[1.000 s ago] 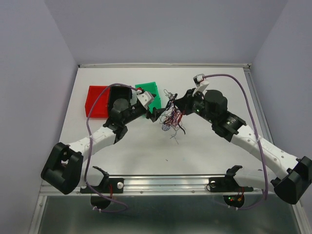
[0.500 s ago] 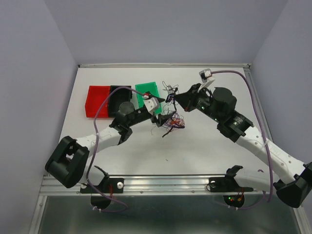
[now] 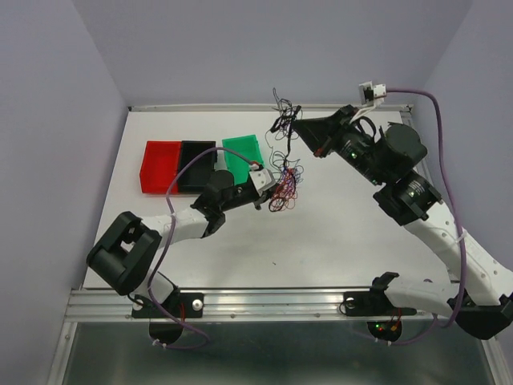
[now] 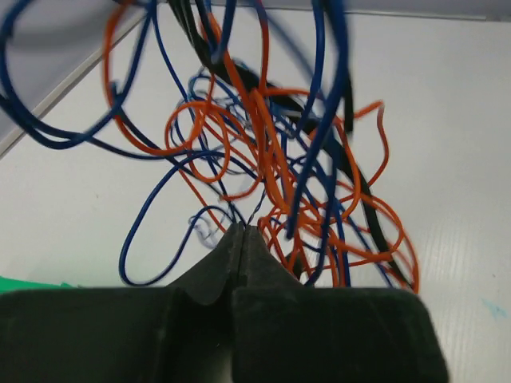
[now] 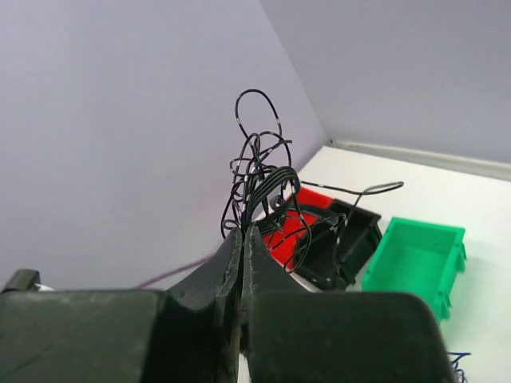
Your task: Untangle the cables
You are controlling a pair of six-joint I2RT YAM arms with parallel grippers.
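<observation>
1. Cables (image 3: 284,195), thin and coloured red, blue and black, are gathered in a tangled clump past the middle of the white table (image 3: 345,241), beyond the two arm bases bolted at its near edge.
2. From the near left corner, the left arm (image 3: 172,224) is stretched low across the table toward the clump.
3. The left gripper (image 4: 243,230) is seen pressed fully together, and a couple of fine strands from the clump are pinched at its very tip. Red and blue loops and a darker black strand are fanned out just beyond the fingers.
4. The clump is lifted clear of the table.
5. To the left of the clump and slightly farther back, three open bins are set side by side in a row. A green bin (image 3: 244,143) is placed nearest the clump, a black bin (image 3: 192,149) in the middle and a red bin (image 3: 160,167) at the left end.
6. From the clump, thin strands are drawn up and back toward the right gripper (image 5: 242,233).
7. The right arm (image 3: 437,228) is reared up from the near right corner, with a thick purple lead (image 3: 413,91) arched over it. Its gripper is held high over the far part of the table, with the jaws closed and no gap between them. Black strands (image 5: 259,171) are clamped between the fingers and are looped above them.
8. Farthest back, the table is closed off by a plain lilac wall (image 3: 264,48).
</observation>
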